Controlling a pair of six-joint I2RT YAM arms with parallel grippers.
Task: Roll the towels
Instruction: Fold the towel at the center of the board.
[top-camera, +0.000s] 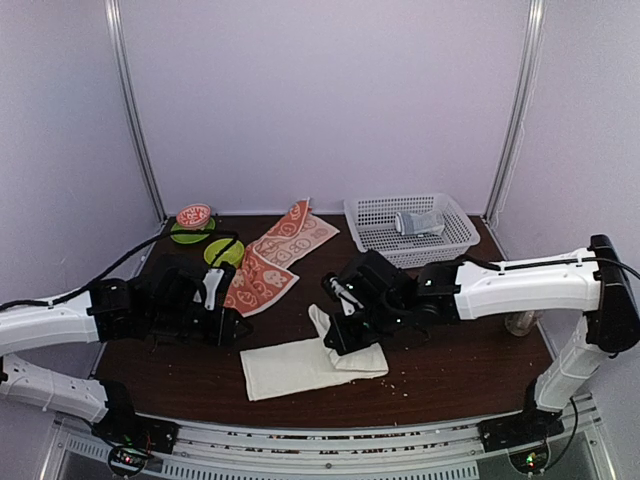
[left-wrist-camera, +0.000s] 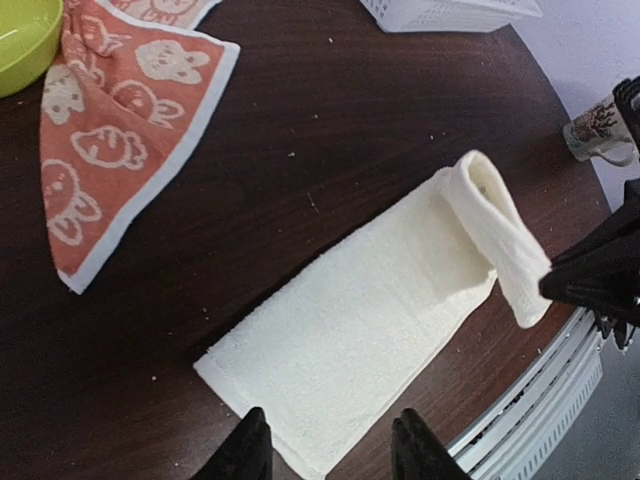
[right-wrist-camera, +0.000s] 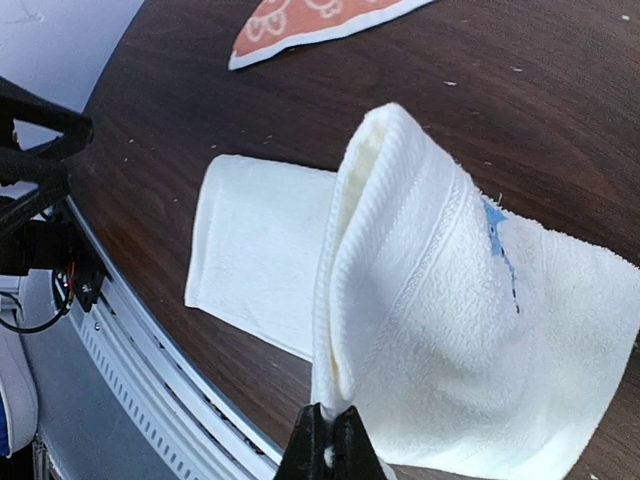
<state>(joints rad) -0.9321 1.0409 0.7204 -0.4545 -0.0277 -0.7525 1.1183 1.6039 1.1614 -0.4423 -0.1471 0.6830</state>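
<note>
Cream-white towel (top-camera: 300, 368) lies flat near the front of the table (top-camera: 460, 365), and your right gripper (right-wrist-camera: 325, 452) is clamped on the edge of its folded-over, lifted right end. Your left gripper (left-wrist-camera: 331, 450) hangs at the towel's other end with jaws apart, holding nothing. Your orange-red towel (top-camera: 268, 272) lies spread out behind, just beside the green bowl (top-camera: 222, 252).

I work in a lab test booth: plain pale walls (top-camera: 330, 100) joined by metal uprights (top-camera: 135, 110) box in my dark worktop (top-camera: 460, 360), with an aluminium rail (top-camera: 350, 440) carrying my arm bases (top-camera: 510, 432).
</note>
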